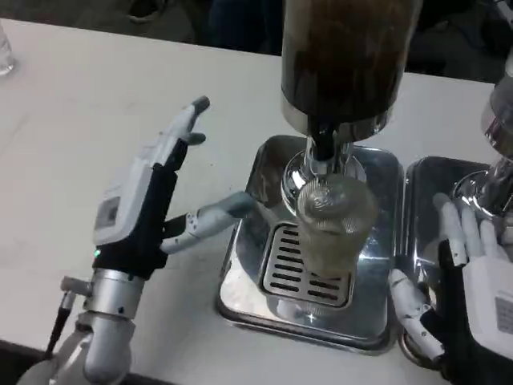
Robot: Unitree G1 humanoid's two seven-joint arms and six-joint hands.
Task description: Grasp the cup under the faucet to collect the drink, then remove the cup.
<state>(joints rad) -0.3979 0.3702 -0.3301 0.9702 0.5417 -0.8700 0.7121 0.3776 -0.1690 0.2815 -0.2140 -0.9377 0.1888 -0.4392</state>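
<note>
A clear ribbed cup (335, 227) stands on the slotted grate (309, 273) of a shiny metal drip tray (264, 172), right below the black faucet (323, 147) of a tall drink dispenser (345, 56) filled with dark liquid. My left hand (152, 192) hovers left of the tray, its fingers spread and empty, the thumb reaching toward the tray's left rim. My right hand (473, 289) sits at the tray's right side, fingers apart, holding nothing, a short gap from the cup.
A second metal tray (437, 180) with another dispenser's chrome base (493, 180) stands at the right edge, just behind my right hand. A clear glass (4, 52) shows at the far left edge. White table (80, 120) spreads to the left.
</note>
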